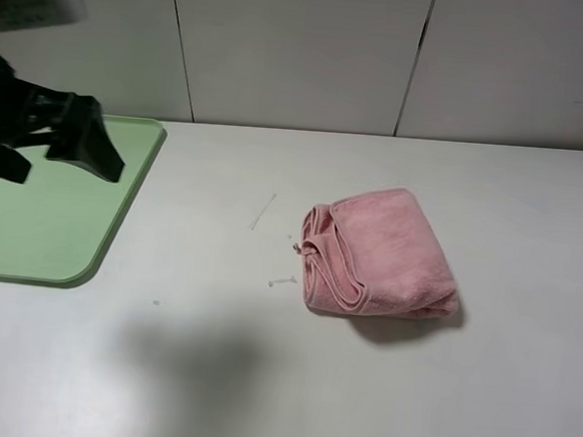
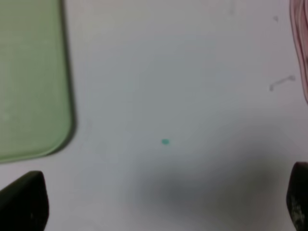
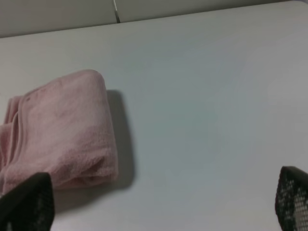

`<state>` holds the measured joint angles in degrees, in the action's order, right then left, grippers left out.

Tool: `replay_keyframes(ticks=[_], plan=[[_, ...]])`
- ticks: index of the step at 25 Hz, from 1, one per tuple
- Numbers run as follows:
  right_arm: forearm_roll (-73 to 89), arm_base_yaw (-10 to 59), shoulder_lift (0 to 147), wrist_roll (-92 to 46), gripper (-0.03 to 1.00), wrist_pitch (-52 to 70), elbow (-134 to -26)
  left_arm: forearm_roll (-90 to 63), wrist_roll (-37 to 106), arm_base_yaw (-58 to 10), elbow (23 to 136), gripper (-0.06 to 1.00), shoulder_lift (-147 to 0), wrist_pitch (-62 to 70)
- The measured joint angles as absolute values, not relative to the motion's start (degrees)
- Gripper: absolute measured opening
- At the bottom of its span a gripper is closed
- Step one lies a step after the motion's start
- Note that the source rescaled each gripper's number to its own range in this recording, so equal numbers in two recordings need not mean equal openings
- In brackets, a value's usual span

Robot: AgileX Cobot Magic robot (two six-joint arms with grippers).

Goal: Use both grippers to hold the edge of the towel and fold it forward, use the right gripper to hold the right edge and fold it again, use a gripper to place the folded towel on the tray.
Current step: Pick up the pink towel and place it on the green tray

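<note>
Placing remains: towel (image 1: pixel 384 253), folded, lies beside the empty, wide-open right gripper (image 3: pixel 160 199); left gripper (image 2: pixel 161 199) likewise. Next: grasp towel, carry to tray (image 1: pixel 40 241).

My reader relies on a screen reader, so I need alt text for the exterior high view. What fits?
A folded pink towel lies right of centre on a white table, apart from the green tray at the left edge. The open left gripper hangs at the left, overlapping the tray in the picture.
</note>
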<state>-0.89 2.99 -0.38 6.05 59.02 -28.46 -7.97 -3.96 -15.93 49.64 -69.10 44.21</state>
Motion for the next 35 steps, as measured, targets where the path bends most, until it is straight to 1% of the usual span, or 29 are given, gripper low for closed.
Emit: replay_keyframes(ticks=[7,14,24,31,35], plan=[[-0.9,3.0,-0.4,6.1,1.0,59.0,-28.5,-5.4,-11.8,-29.3,57.0,1.0,-87.3,36.2],[-0.9,3.0,-0.4,6.1,1.0,59.0,-28.5,-4.5,-20.9,-37.8,67.1,1.0,-102.3,33.0],[-0.9,3.0,-0.4,6.1,1.0,59.0,-28.5,-4.3,-28.7,-43.6,81.4,1.0,-117.5,31.4],[-0.9,3.0,-0.4,6.1,1.0,59.0,-28.5,1.4,-37.8,-45.7,89.7,1.0,-124.0,37.9],[-0.9,3.0,-0.4,6.1,1.0,59.0,-28.5,4.7,-41.8,-46.5,90.8,1.0,-125.7,39.3]])
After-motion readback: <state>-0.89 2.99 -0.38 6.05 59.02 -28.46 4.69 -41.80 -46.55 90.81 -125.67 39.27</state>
